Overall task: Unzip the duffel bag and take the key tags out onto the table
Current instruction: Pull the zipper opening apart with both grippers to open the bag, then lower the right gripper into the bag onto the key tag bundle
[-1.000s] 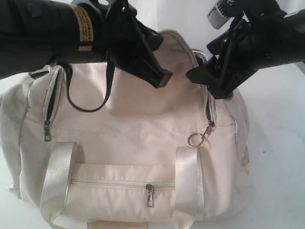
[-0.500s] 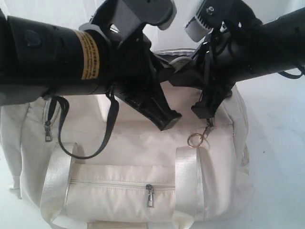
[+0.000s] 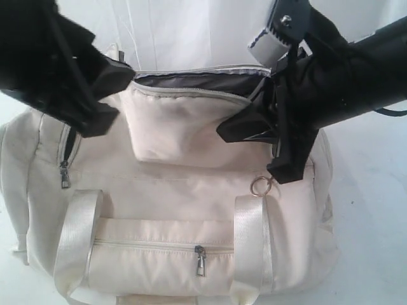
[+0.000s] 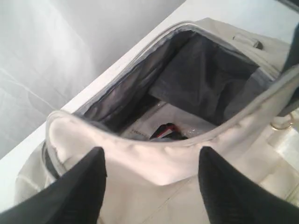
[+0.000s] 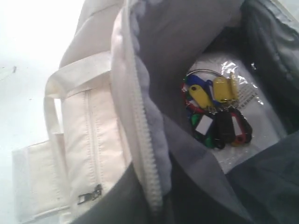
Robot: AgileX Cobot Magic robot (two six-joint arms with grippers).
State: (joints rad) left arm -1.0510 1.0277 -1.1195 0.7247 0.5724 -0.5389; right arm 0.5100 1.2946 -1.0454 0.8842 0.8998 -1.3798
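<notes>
The cream duffel bag (image 3: 178, 190) lies on the white table (image 3: 372, 241) with its top unzipped and the flap (image 3: 172, 127) folded forward, so the grey lining (image 3: 203, 81) shows. The coloured key tags (image 5: 215, 116) lie inside on the bag's floor; the left wrist view shows only a red and black bit of the key tags (image 4: 166, 131). My left gripper (image 3: 117, 95) (image 4: 152, 154) hangs open over the flap's fold, holding nothing. My right gripper (image 3: 275, 152) (image 5: 154, 205) is shut on the bag's zip edge (image 5: 142, 140) at the right end of the opening.
A metal ring (image 3: 259, 186) dangles from the top zip's pull just below my right gripper. The front pocket zip (image 3: 200, 260) is closed between two webbing handles (image 3: 76, 241). A side zip pull (image 3: 64, 175) hangs at the bag's left end. Clear plastic (image 5: 252, 121) lies under the tags.
My left gripper let go of the flap, opened and drew back to the left. My right gripper closed on the zip edge. The flap now lies folded forward with the bag's inside exposed.
</notes>
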